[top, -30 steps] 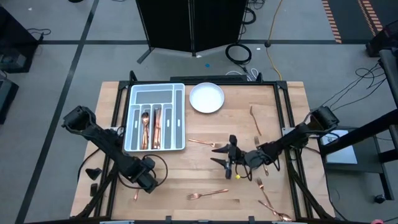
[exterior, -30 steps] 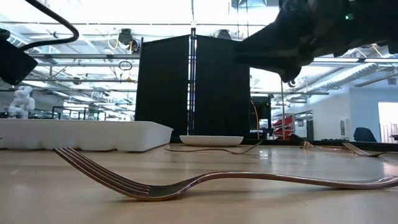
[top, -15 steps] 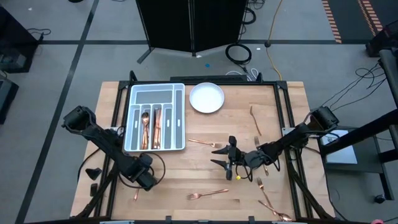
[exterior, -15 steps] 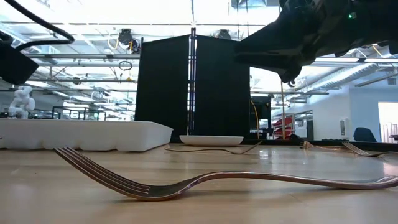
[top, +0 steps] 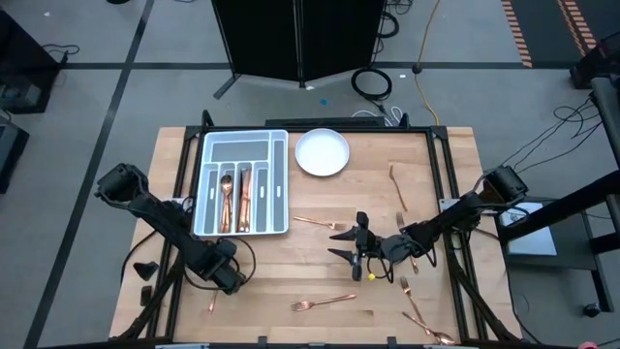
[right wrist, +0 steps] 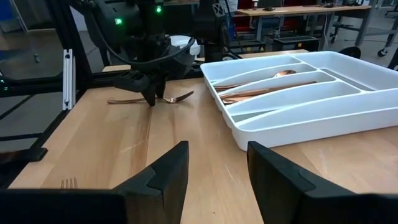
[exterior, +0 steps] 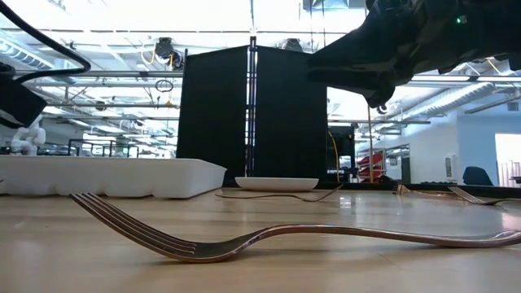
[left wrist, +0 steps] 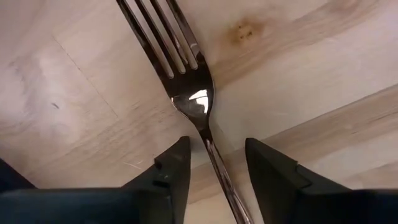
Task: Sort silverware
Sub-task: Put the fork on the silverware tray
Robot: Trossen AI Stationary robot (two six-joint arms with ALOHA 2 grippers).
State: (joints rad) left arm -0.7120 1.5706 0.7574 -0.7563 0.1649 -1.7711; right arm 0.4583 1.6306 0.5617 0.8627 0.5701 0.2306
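Observation:
Copper silverware lies scattered on the wooden table, and several pieces lie in the grey tray [top: 281, 184]. My left gripper [left wrist: 214, 152] is open and low over the table near its near-left corner. Its fingers stand on either side of the neck of a fork [left wrist: 193, 99] that lies flat on the wood, without touching it; the right wrist view shows the same fork [right wrist: 177, 98]. My right gripper [right wrist: 214, 158] is open and holds nothing. It hangs above the middle of the table [top: 351, 248], facing the tray.
A white plate [top: 322, 152] sits at the far edge beside the tray. Loose forks lie mid-table [top: 315, 222], near the near edge [top: 325, 302], which is the fork in the low view's foreground [exterior: 244, 236], and on the right side [top: 395, 182] [top: 426, 325].
My left arm has sunk a little toward the table and the fork beneath it. My right arm has kept still, and no silverware has moved.

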